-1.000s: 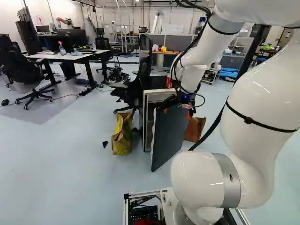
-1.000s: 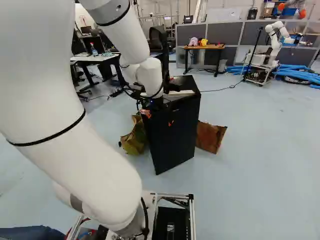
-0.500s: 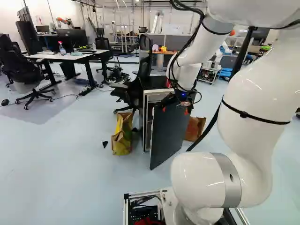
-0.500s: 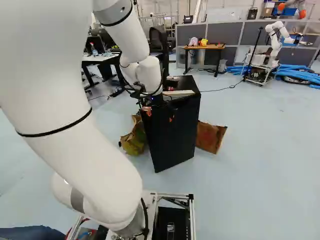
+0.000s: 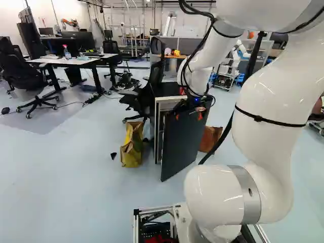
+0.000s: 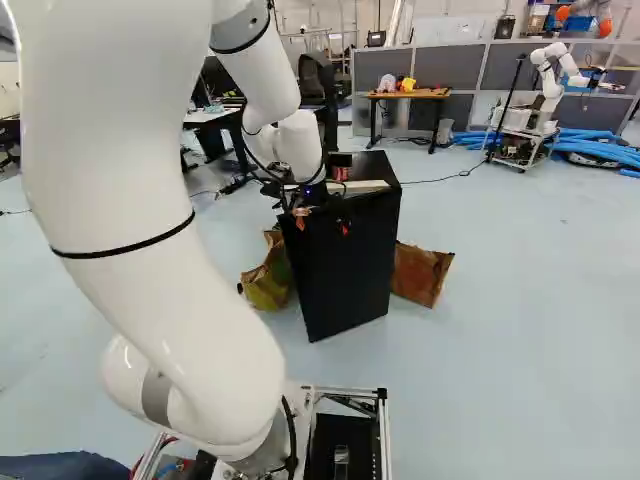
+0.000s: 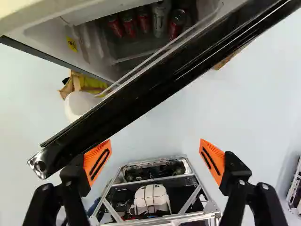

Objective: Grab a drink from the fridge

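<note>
Beyond the wide-open fingers (image 5: 200, 116), drink cans (image 7: 143, 21) sit inside the fridge (image 7: 47, 10). Its door (image 7: 141, 99) angles just ahead of them.

Fridge (image 5: 169, 89) door (image 5: 182, 147) is hanging open, gripper (image 5: 188, 116) right up at its top edge. There's a yellow-and-brown bag (image 5: 132, 147) on the floor beside the fridge, plus a desk (image 5: 66, 62) with a bottle (image 5: 67, 51) way over left.
</note>
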### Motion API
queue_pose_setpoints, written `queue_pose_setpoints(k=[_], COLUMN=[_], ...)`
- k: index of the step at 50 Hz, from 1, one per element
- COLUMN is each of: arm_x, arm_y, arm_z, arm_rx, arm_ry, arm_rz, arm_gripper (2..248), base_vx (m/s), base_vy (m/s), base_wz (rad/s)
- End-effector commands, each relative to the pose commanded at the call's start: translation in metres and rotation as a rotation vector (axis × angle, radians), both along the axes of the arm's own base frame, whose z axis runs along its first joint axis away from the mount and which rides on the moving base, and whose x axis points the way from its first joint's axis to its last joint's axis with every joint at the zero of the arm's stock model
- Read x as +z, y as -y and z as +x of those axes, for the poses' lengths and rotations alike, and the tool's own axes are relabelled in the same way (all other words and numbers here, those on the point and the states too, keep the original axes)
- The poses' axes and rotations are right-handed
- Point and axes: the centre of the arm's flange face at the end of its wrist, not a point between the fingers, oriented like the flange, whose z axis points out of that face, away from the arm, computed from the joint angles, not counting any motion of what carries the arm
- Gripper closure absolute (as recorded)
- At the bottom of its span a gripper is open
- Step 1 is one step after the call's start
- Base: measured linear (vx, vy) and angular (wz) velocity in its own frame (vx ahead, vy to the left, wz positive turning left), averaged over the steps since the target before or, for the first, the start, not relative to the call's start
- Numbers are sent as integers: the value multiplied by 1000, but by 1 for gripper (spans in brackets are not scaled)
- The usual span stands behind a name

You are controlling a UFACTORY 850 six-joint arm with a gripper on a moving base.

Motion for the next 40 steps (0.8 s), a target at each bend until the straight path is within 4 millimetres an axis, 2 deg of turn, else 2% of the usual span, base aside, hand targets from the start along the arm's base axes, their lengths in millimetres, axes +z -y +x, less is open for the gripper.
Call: queue_pose_setpoints(k=[40], arm_x=[0], arm_y=[-3], arm_z=[46], arm_rx=[130], arm_ry=[10], arm_rz=[-83], arm_gripper=[3], base_vx=[0], base_vy=[0], base_wz=[0])
